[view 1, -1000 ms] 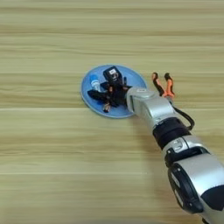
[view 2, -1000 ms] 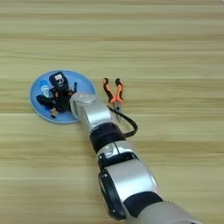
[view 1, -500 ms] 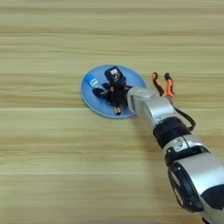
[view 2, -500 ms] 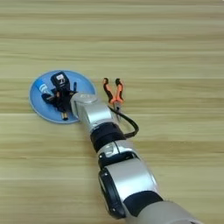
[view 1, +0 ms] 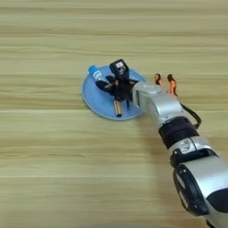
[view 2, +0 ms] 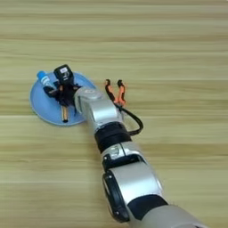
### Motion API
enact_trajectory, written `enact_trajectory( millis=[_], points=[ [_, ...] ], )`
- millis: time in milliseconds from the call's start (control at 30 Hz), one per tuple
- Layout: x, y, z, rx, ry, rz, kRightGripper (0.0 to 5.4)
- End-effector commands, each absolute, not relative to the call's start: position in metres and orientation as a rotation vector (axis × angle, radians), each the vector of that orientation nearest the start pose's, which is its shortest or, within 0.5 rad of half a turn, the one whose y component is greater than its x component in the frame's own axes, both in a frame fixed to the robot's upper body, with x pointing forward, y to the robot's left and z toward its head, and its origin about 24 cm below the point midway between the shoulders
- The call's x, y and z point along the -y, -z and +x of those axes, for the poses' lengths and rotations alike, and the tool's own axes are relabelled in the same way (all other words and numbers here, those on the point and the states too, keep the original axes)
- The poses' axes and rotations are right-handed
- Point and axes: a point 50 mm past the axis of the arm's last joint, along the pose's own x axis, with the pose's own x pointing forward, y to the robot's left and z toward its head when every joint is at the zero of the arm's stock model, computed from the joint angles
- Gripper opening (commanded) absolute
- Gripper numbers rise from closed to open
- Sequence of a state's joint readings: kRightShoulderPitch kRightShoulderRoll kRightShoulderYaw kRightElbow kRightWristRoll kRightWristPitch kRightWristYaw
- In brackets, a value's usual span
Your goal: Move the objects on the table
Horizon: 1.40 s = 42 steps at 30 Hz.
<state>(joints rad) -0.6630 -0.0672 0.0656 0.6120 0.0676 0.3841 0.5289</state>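
One silver forearm reaches in from the lower right and ends over the round light-blue plate (view 1: 95, 104), where the right gripper (view 1: 116, 87) hangs low over the plate's middle. Its two black fingers (view 2: 67, 91) merge into a dark cluster there, nearly shut and gripping the capped tube.

The amber-handled screwdriver (view 1: 117, 107) lies on the plate just below the fingers, its handle pointing toward the near rim. The small blue-and-white capped tube (view 2: 43, 79) is held tilted up at the plate's upper left, its cap reaching the rim. A dark shape between tube and fingers may be the thin black stick (too tangled with the gripper to be sure).

The orange-and-black-handled pliers (view 2: 116, 91) lie on the table (view 1: 53, 169) just to the right of the plate, partly behind the forearm, with a black cable looping out beside them.

Compared with a second ago, the gripper sits in much the same spot over the plate, and the plate and pliers have not shifted, but the tube has risen with the fingers; the screwdriver's handle now shows more plainly below the fingers.
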Motion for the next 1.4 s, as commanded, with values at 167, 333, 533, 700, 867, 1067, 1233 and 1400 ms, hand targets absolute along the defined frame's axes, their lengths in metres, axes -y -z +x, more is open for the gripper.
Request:
enact_trajectory(
  millis=[167, 333, 533, 700, 867, 1067, 1233, 1400],
  points=[
    [0.102, -0.111, 0.363, -0.167, -0.667, -0.03, 1.4],
    [0.124, -0.119, 0.366, -0.137, -0.612, -0.037, 1.4],
    [0.155, -0.122, 0.369, -0.136, -0.52, -0.051, 1.4],
    [0.174, -0.121, 0.369, -0.144, -0.47, -0.071, 1.4],
    [0.202, -0.123, 0.368, -0.146, -0.388, -0.091, 1.4],
    [0.234, -0.123, 0.365, -0.162, -0.289, -0.117, 1.4],
    [0.255, -0.119, 0.361, -0.184, -0.217, -0.139, 1.4],
    [0.267, -0.115, 0.36, -0.205, -0.177, -0.148, 1.4]
  ],
)
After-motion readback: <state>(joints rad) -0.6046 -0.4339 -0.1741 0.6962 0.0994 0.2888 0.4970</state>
